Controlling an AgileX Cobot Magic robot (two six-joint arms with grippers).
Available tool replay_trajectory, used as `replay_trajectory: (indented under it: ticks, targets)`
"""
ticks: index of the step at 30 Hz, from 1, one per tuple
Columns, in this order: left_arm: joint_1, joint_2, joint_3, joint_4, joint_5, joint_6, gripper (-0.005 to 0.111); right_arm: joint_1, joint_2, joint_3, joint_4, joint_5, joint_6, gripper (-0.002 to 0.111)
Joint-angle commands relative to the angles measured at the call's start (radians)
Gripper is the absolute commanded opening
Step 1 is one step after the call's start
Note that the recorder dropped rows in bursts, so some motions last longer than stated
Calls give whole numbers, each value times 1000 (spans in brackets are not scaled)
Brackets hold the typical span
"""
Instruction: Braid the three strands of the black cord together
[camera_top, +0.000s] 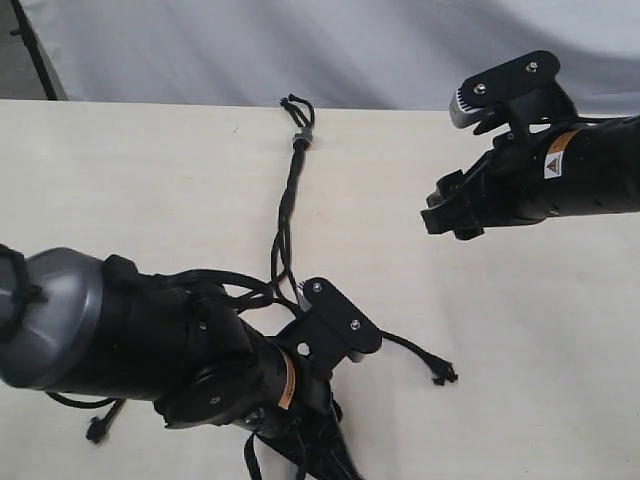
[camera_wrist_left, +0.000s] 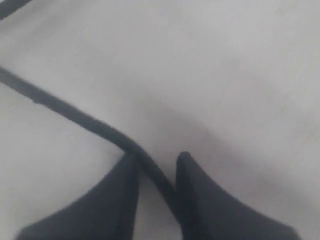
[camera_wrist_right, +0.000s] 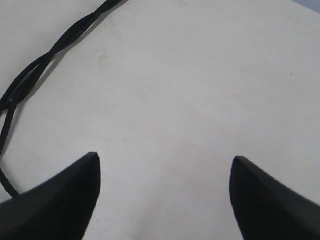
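The left gripper (camera_top: 300, 292) sits low over the table (camera_top: 150, 180) at the lower end of the cord (camera_top: 290, 200). In the left wrist view its two fingers (camera_wrist_left: 115, 200) stand only a narrow way apart. One strand (camera_wrist_left: 75, 115) runs slantwise between them, lying close against one finger, and a sliver of bare table shows beside it. The fingers are around the strand, not clamped on it.

The right gripper (camera_top: 452, 160) hovers well to the right of the cord. Its two fingers (camera_wrist_right: 65, 200) are spread wide, with nothing but table between them and nothing touching them. The twisted part of the cord (camera_wrist_right: 60, 42) passes a corner of that wrist view, clear of the fingers.

There is one cord, lying lengthwise down the middle of the table. Its short loops (camera_top: 297, 103) are at the far edge, with one grey band (camera_top: 303, 136) just below them. From the band the strands (camera_top: 283, 235) run twisted together toward the left gripper. Two loose ends with knotted tips can be counted. One (camera_top: 440, 375) lies to the right of the left gripper and one (camera_top: 95, 430) lies beside the left arm's base. The left arm hides the rest of the strands, so a third end cannot be counted.
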Motion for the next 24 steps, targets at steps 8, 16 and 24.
replay_trajectory:
  ticks: [8,16,24]
  targets:
    - [-2,-55,-29,108,230,-7,0,-4,-8,0,-7,-6,7,68]
    - [172,-209,-35,471,394,-88,0,-4,-8,0,-5,-4,14,68]
    - [460,-202,103,499,96,-84,0,-4,6,0,-5,-25,22,68]
